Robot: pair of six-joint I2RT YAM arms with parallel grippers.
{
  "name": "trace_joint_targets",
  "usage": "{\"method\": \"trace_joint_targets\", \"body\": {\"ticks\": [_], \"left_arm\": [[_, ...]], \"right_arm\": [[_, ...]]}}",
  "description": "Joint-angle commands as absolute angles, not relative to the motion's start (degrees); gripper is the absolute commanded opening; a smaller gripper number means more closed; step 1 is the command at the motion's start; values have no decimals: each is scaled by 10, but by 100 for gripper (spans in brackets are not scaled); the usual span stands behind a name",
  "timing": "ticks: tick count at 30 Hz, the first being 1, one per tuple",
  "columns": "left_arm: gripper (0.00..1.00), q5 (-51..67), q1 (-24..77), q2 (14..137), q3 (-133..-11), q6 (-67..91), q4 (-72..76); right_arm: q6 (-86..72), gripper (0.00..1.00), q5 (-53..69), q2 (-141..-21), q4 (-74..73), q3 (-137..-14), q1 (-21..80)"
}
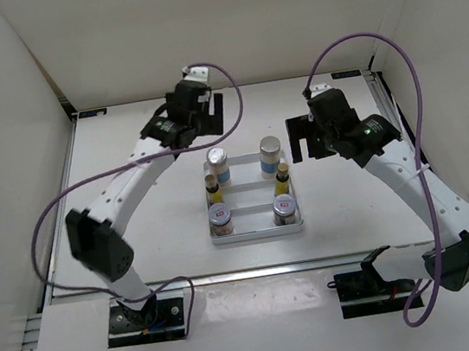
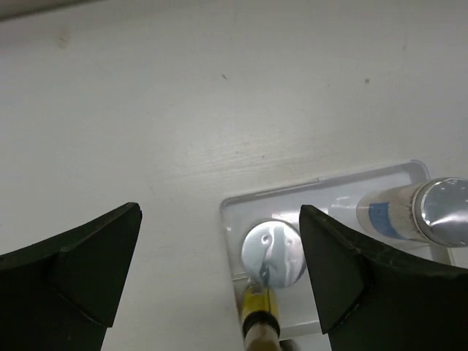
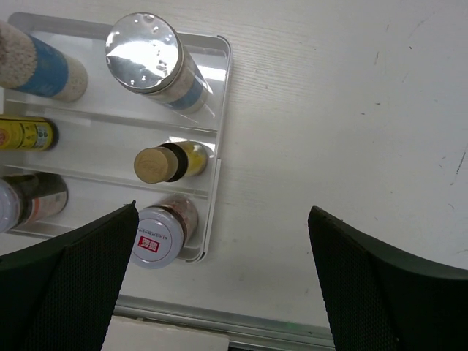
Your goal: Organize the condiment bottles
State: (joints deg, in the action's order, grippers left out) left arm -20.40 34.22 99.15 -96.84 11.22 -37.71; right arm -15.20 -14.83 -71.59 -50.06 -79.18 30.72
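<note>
All six bottles (image 1: pixel 218 162) stand paired by kind in the tray (image 1: pixel 258 236); sorting appears complete. Left gripper (image 2: pixel 219 212) and right gripper (image 3: pixel 223 210) hover beside it, jaws apart, holding nothing, evidently clear of the load.

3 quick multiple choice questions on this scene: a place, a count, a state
1. Where in the tray do the squat jars stand? A far row B middle row C near row
2. How many condiment bottles does it hold? A four B six C eight
3. The left gripper is: A open and empty B shut on a jar C shut on a cap
Key: 1 C, lowest row in the top view; 2 B, three rows of two; 3 A, fingers wide apart, nothing between.
</note>
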Motion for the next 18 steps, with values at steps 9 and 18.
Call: {"method": "trace_joint_targets", "body": {"ticks": [9, 18], "left_arm": [[100, -312, 276, 601, -681, 26, -290], [100, -382, 250, 432, -455, 43, -270]], "right_arm": [[-192, 100, -228, -690, -512, -795, 304], [-192, 100, -305, -635, -499, -744, 299]]}}
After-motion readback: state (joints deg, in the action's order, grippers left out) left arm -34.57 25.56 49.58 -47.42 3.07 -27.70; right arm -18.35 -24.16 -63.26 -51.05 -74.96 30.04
